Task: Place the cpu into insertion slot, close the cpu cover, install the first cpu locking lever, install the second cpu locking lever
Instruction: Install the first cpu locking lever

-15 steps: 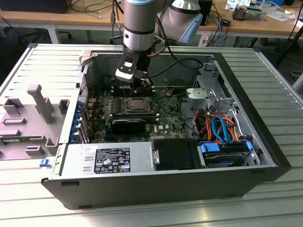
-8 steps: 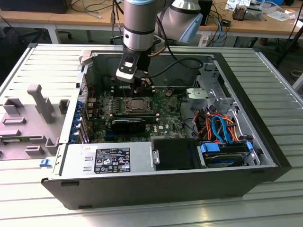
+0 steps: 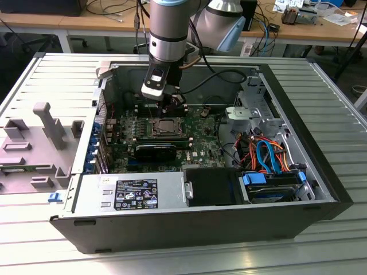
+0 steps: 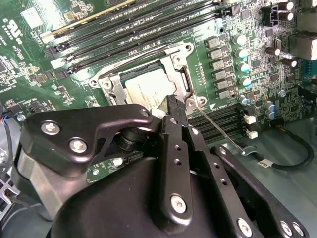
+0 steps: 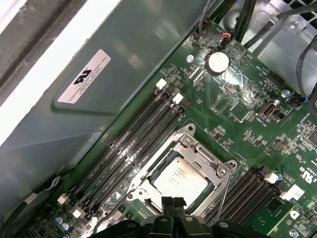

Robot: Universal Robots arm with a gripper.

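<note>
The hand [image 3: 174, 106] hovers close over the cpu [image 3: 166, 126] on the green motherboard [image 3: 202, 144]

- You could read no lettering clearly except the large mark of a backwards R and a U.
- The black label [image 3: 136, 193] on the power supply [image 3: 92, 192] bore print too small for you.
- The small print on the white sticker [image 5: 84, 75] on the case wall [image 5: 148, 59] was blurred.
- The cpu [image 5: 180, 176] carried faint, unreadable marks.

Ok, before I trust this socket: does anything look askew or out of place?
The cpu sits flat under the cpu cover. One thin locking lever angles away from the socket, seemingly unlatched, beside the gripper.
</note>
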